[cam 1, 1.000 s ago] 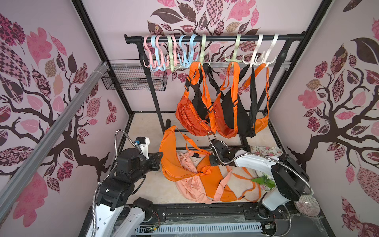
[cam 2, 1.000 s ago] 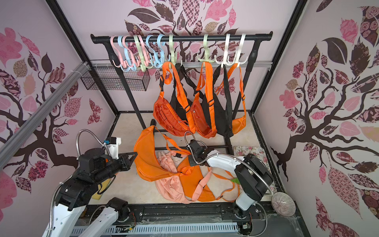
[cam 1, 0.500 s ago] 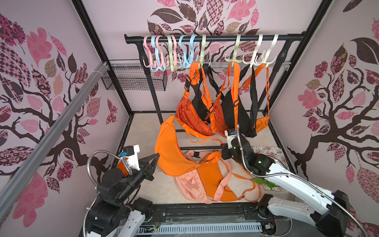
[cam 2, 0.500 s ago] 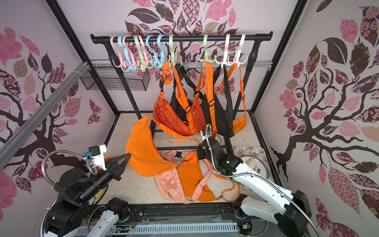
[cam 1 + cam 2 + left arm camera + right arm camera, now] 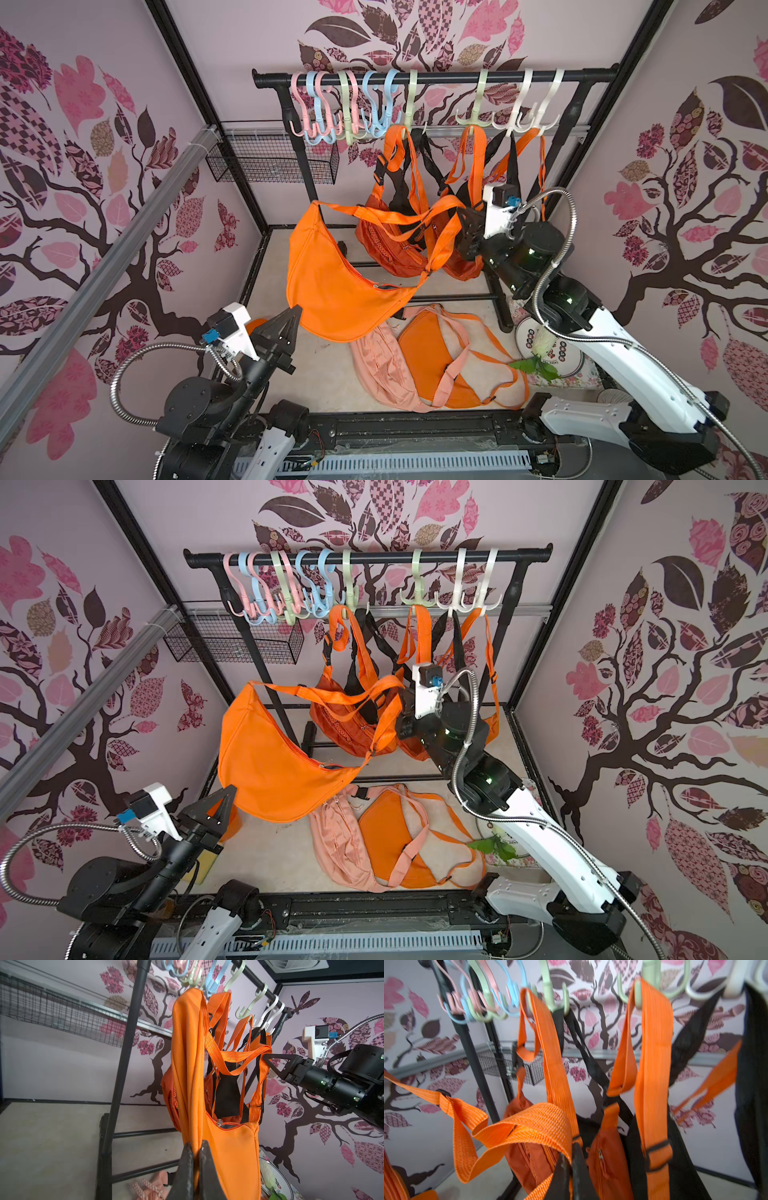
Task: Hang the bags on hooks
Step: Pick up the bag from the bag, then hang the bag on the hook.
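1. The rack [image 5: 436,77] stands beyond both pincers, with its rail well above them.
2. The orange bag [image 5: 332,286] is off the floor. It is slung in the air between the two pincers and rests on no hook. By my reckoning the lift is done and the hanging itself is left.
3. The hung bags [image 5: 395,253] already dangle from the rail, just behind the right pincer.
4. The spare bags [image 5: 428,361], one peach and one orange, lie on the floor below the right pincer. Nothing is touching them.
5. The strap [image 5: 386,214] runs loosely from the bag's upper end across to the right pincer. It has yet to be raised and looped over a hook.
6. The hooks [image 5: 332,112] bunched at the rail's end are pink, blue and green, and they look bare. They sit high above the left pincer's side, well apart from the strap.
7. The right pincer [image 5: 265,1056] is closed tight on a fold of the strap. The left pincer [image 5: 196,1147] is clamped shut on the bag's lower edge.
8. Both top views take in the whole bag and the bare hooks, but the strap hides the right pincer's tips there. The left wrist view shows those tips nipping the webbing. The blurred right wrist view shows the strap draped over its closed tips, and directly above them green hooks already carrying straps.
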`<state>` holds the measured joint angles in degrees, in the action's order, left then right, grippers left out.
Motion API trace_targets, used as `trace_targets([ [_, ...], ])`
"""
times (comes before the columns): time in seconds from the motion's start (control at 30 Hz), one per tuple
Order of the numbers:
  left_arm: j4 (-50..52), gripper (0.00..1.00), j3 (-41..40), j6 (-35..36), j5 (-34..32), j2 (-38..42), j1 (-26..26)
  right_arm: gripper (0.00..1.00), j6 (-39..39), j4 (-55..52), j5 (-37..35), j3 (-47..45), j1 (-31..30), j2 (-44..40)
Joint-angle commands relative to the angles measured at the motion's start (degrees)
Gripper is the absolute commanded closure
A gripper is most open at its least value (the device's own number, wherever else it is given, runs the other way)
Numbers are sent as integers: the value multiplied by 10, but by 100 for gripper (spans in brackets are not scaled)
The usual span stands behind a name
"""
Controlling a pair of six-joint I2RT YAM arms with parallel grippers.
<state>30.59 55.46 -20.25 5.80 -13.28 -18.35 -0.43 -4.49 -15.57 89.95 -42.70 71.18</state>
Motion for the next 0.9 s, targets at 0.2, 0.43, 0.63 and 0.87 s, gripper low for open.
trace_targets([
  [0.2,-109,100,51,56,-105,-25,2,100,-9,-62,183,381,-3,243],
  [0.43,-180,100,44,59,-114,-44,2,100,-21,-96,210,660,-7,416],
  [0.63,-190,100,60,76,-129,-57,2,100,-47,-28,172,633,-32,433],
  [0.87,-113,100,126,88,-229,-105,2,100,-157,21,38,666,-104,484],
])
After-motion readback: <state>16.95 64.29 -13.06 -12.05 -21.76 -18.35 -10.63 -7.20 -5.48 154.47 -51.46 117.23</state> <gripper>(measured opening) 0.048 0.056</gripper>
